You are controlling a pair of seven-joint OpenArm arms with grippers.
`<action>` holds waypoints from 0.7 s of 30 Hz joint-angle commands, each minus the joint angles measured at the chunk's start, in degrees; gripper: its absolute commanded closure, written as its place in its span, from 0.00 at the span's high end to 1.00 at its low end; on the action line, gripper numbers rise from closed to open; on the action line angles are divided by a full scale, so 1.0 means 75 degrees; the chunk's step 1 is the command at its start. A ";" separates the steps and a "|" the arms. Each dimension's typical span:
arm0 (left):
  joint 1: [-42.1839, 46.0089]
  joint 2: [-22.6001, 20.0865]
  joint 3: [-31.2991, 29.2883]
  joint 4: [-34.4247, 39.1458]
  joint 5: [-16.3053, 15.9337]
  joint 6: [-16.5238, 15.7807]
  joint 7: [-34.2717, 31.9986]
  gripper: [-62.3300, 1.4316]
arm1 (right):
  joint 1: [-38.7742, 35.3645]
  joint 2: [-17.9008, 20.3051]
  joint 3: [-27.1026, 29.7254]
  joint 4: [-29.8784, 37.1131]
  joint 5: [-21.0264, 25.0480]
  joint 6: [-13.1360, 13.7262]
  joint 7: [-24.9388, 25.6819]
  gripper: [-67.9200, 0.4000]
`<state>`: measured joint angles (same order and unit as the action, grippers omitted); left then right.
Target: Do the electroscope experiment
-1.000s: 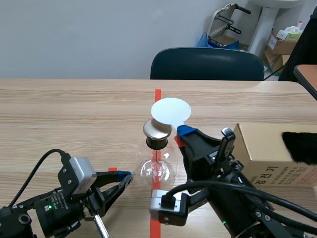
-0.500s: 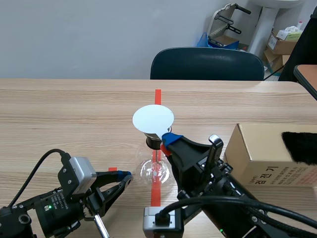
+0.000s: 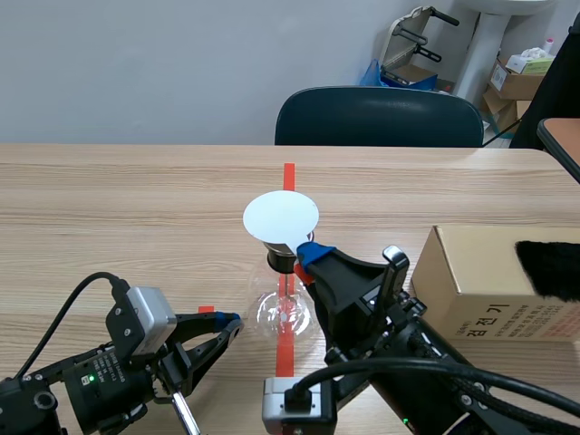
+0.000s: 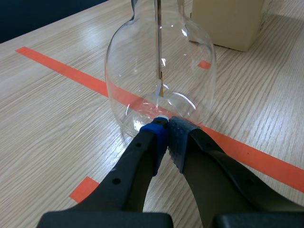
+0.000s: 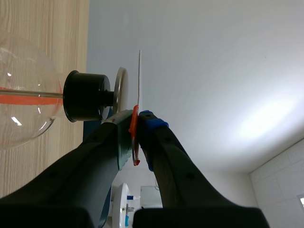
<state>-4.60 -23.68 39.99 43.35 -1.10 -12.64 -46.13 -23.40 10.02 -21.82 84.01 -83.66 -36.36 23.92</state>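
R gripper pinches thin white disc on a red tab, edge-on at its 12 o'clock. At 11, just beside the disc: round silver metal cap, then black stopper, clear glass flask.

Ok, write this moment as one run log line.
right gripper: shut on white disc | white disc: over electroscope plate | left gripper: shut, flask ahead
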 commanded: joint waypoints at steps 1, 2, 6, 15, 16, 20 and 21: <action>-0.0003 0.0000 -0.0041 0.0119 -0.0047 -0.0017 -0.0137 0.07 | 0.0047 0.0038 0.0055 0.0079 -0.0006 -0.0082 -0.0114 0.03; -0.0003 0.0000 -0.0041 0.0119 -0.0047 -0.0017 -0.0137 0.07 | 0.0047 0.0038 0.0055 0.0079 -0.0006 -0.0082 -0.0175 0.03; -0.0003 0.0000 -0.0041 0.0119 -0.0047 -0.0017 -0.0137 0.07 | 0.0044 0.0038 0.0055 0.0079 -0.0006 -0.0055 -0.0793 0.03; -0.0003 0.0000 -0.0041 0.0119 -0.0047 -0.0017 -0.0134 0.07 | 0.0029 0.0038 0.0058 0.0079 -0.0006 -0.0055 -0.3381 0.03; -0.0003 0.0000 -0.0041 0.0119 -0.0047 -0.0017 -0.0134 0.07 | 0.0026 0.0038 0.0058 0.0079 -0.0006 -0.0055 -0.3672 0.03; -0.0003 0.0000 -0.0041 0.0119 -0.0047 -0.0017 -0.0134 0.07 | 0.0026 0.0038 0.0058 0.0079 -0.0006 -0.0055 -0.4739 0.03; -0.0003 0.0000 -0.0041 0.0119 -0.0047 -0.0017 -0.0134 0.07 | 0.0026 0.0038 0.0058 0.0079 -0.0006 -0.0055 -0.4983 0.03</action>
<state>-4.60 -23.68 39.99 43.35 -1.10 -12.64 -46.13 -23.53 10.00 -21.82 84.01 -83.66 -36.18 -12.95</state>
